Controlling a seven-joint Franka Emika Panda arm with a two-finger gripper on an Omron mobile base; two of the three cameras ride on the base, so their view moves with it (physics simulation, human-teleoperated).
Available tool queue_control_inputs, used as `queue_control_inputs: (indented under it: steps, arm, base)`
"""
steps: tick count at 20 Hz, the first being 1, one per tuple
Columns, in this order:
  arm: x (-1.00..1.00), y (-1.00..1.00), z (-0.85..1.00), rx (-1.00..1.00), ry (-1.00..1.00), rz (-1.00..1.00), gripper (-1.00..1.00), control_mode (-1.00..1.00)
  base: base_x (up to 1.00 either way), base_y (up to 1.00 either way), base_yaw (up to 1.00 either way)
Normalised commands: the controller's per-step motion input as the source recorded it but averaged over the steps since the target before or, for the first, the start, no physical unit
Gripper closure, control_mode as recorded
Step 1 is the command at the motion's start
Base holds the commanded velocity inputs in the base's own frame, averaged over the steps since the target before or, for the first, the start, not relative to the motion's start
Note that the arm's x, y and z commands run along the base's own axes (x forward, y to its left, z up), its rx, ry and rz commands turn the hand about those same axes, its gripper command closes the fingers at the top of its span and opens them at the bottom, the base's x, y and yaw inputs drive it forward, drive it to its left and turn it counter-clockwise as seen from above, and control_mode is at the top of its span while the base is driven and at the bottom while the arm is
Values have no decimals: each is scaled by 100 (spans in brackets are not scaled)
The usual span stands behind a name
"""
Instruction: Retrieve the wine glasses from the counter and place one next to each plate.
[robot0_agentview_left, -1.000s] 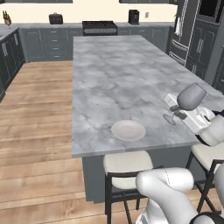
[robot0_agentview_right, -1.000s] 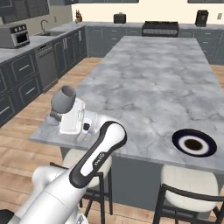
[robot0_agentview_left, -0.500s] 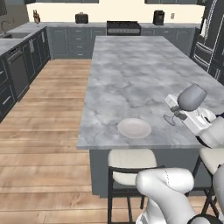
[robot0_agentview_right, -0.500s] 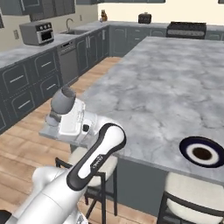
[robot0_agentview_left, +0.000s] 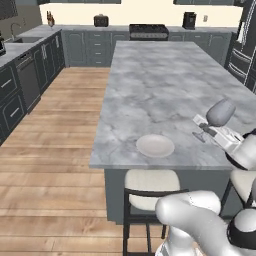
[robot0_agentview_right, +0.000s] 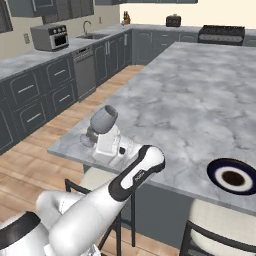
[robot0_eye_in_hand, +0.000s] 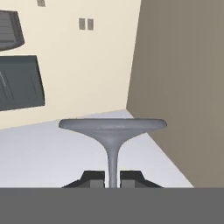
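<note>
Fingers (robot0_eye_in_hand: 112, 180) clamped on wine glass (robot0_agentview_left: 218, 114) stem, glass tilted, near off-white plate (robot0_agentview_left: 155, 145).

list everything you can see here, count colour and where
wine glass: 1, smoky grey, tilted, stem held in the gripper above the island's near edge
off-white plate: 1, on the island near its front edge
navy plate: 1, pale ring and brown centre, on the island near its front edge
island: 1, grey-veined marble top, centre of the room
stools: at least 2, pale seats and dark frames, at the island's near side
toaster oven: 1, grey, on the side counter
stove: 1, dark, back wall
gripper: 1, dark tips, jaws shut on the glass stem
</note>
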Motion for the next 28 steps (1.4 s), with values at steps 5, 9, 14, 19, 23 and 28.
queue_control_inputs:
  steps: [5, 9, 14, 19, 23, 28]
  arm:
    - [79, -66, -2, -1, -13, 0, 100, -100]
    - [62, -60, 0, -15, -5, -1, 100, -100]
    - [53, -44, -3, -25, 4, -2, 100, -100]
    - [25, -9, -8, -39, -1, -14, 100, -100]
    - [0, 14, -22, -30, -12, -15, 100, -100]
    - [0, 23, -34, -14, -1, -20, 100, -100]
  base:
    - [0, 0, 0]
    - [0, 0, 0]
    - [0, 0, 0]
    - [0, 0, 0]
    - [0, 0, 0]
    - [0, 0, 0]
